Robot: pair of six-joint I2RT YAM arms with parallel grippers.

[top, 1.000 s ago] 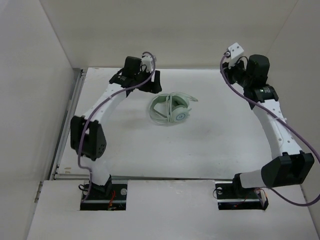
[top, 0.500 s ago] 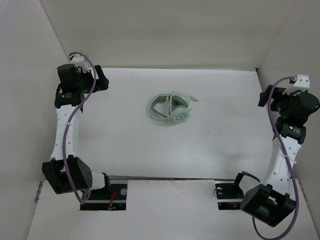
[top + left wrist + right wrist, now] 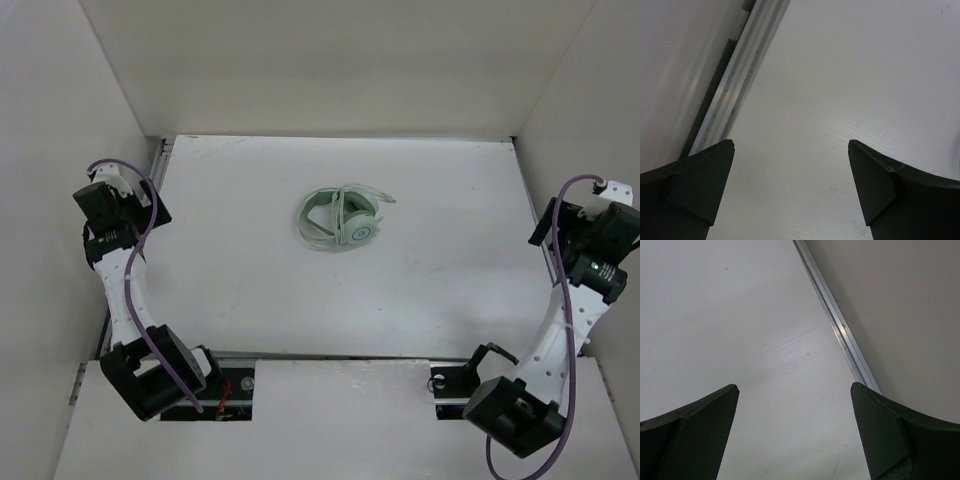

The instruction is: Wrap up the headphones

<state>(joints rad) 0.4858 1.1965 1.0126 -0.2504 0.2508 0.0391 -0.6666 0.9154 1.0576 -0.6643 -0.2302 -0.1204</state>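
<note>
While the left gripper (image 3: 791,145) and right gripper (image 3: 795,386) gape wide at opposite edges of the table (image 3: 300,300), the headphones (image 3: 342,220) lie bundled near its middle.
We see a white surface boxed by 3 pale walls (image 3: 340,60), a metal rail (image 3: 735,85) along each side; neither gripper holds anything.

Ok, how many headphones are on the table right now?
1. The headphones lie on the table, centre-far, cable looped close against them, well apart from the left claw and right claw. Neither wrist view shows another.
</note>
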